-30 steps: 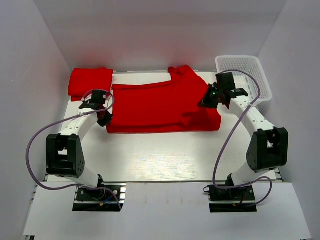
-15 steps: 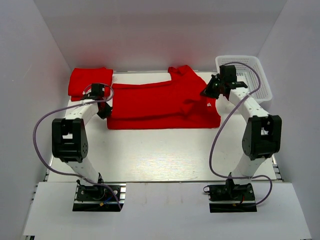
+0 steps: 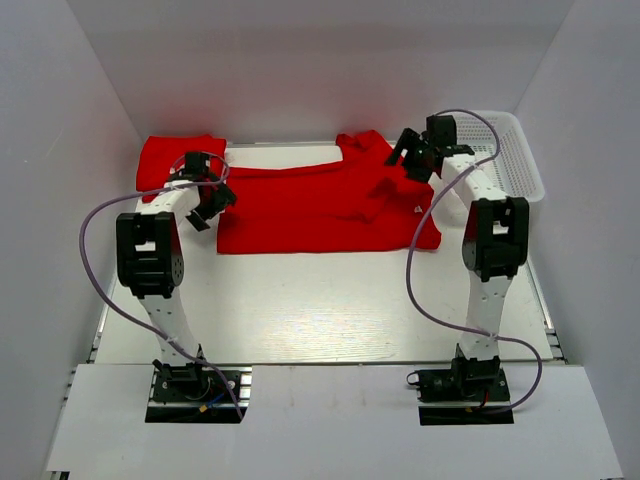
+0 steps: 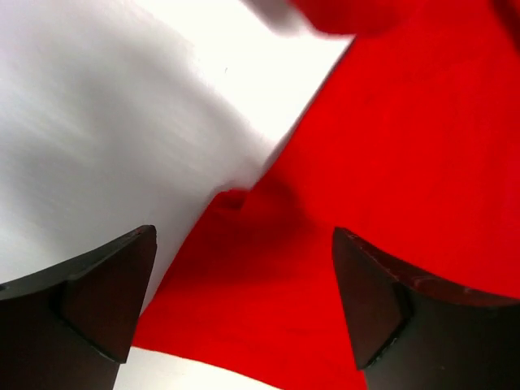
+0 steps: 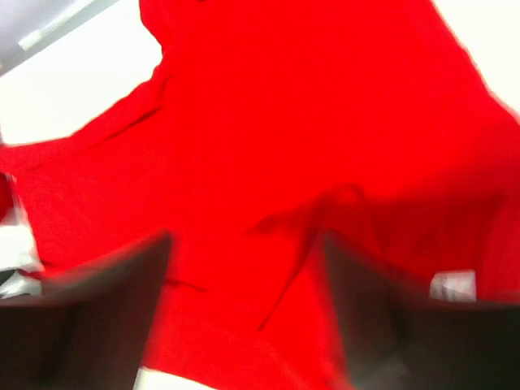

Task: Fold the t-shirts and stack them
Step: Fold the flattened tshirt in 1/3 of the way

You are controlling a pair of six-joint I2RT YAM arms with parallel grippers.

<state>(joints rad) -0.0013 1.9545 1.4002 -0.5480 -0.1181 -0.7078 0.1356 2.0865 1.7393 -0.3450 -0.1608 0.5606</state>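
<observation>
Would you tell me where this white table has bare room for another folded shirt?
Free: the white table's near half, in front of the spread-out red t-shirt. Crowded: the far edge, with the folded red t-shirt and the white mesh basket.

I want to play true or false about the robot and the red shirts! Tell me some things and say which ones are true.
1. A folded t-shirt lies at the far left corner. True.
2. The bigger t-shirt lies in the middle, partly folded. True.
3. The left tool is pinching the bigger t-shirt. False: its jaws stand open, with the cloth below them.
4. The white basket stands at the far left. False: it stands at the far right corner.
5. The t-shirts are blue. False: they are bright red.
</observation>
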